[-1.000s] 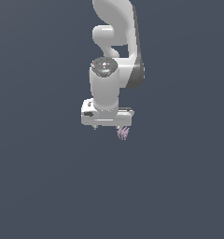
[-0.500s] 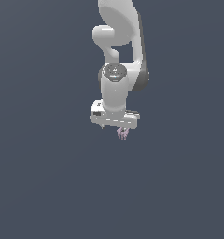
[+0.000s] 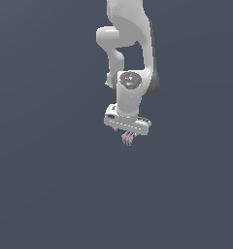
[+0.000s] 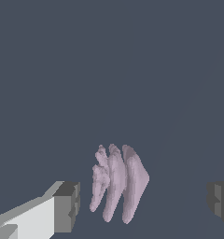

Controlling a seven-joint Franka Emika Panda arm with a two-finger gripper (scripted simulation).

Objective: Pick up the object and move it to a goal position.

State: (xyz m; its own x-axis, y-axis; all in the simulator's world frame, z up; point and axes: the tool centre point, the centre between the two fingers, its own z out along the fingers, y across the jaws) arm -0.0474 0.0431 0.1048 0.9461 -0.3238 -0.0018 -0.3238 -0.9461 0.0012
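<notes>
The object [image 3: 127,139] is a small pale purple-pink ridged clump lying on the dark grey floor, directly under the white hand of my arm. In the wrist view the object [image 4: 118,184] stands between my two grey fingertips, with a small gap to one fingertip [image 4: 67,205] and a wide gap to the other [image 4: 220,200]. My gripper [image 3: 127,134] is open and straddles the object without touching it; in the wrist view the gripper [image 4: 144,201] has its midpoint just off the clump's edge. The fingertips show just below the hand in the exterior view.
The white arm [image 3: 130,58] rises from the hand to the exterior view's upper edge. The floor [image 3: 50,185] is a uniform dark grey with no other object in view.
The hand has shifted toward the exterior view's right and slightly lower, so it now sits over the object. The object has stayed in place.
</notes>
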